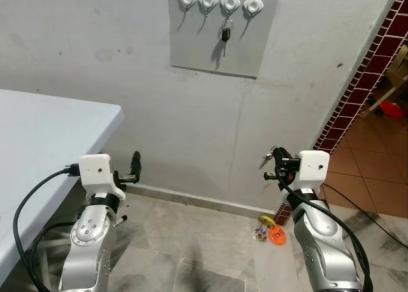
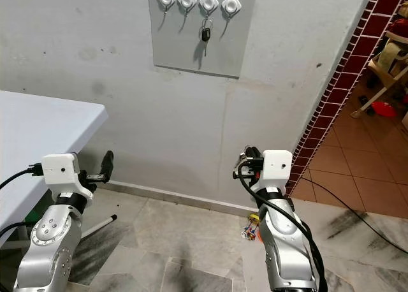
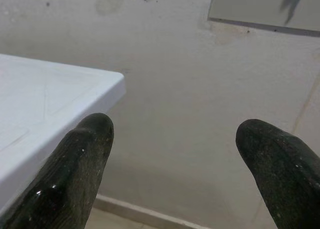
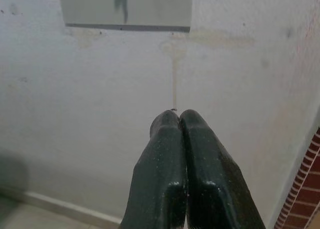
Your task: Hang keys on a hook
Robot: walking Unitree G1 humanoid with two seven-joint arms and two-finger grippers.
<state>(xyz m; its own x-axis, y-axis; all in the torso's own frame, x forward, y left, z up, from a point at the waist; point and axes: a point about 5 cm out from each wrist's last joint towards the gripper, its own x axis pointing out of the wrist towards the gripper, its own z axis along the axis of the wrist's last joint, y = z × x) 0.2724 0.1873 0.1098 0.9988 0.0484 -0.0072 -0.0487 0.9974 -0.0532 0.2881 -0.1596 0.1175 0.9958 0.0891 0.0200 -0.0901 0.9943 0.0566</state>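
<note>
1. Left eye view: a grey panel (image 1: 224, 30) on the wall carries four white hooks; a set of keys (image 1: 225, 32) hangs from the third hook (image 1: 230, 2), counting from the robot's left. The left end effector (image 1: 134, 167) is raised beside the white bench (image 1: 44, 145). The right end effector (image 1: 271, 161) is raised near the brick-tiled wall edge (image 1: 357, 81), with small metal pieces at its tip. Colourful small items (image 1: 270, 231) lie on the floor.
2. Left wrist view: the left end effector's fingers (image 3: 70, 174) stand wide apart, nothing between them, facing the wall and the bench corner.
3. Right wrist view: the right end effector's fingers (image 4: 200, 169) are pressed together, pointing at the wall below the panel.
</note>
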